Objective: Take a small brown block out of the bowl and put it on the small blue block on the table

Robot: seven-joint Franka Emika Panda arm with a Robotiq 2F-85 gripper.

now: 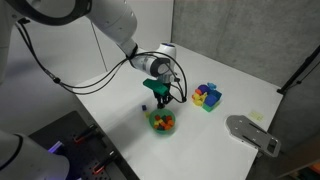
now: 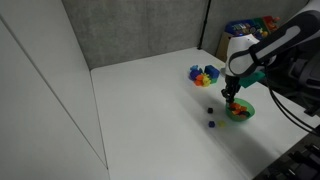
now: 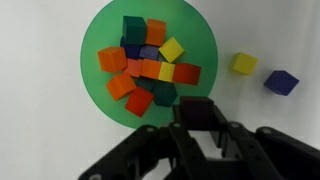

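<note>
Gripper (image 3: 200, 130) is hovering just behind the green bowl (image 3: 95, 38), closed on a small brown block (image 3: 197, 108), so I'm judging the pick done and aiming next for the small blue block (image 3: 281, 82) to the left, needing a square, gentle placement.

White arm (image 1: 100, 22), blk tool (image 1: 160, 100) (teal band (image 1: 152, 85)).

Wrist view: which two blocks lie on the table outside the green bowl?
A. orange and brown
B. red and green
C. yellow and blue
C: a yellow block and a blue block lie apart on the white table, beside the green bowl.
</note>
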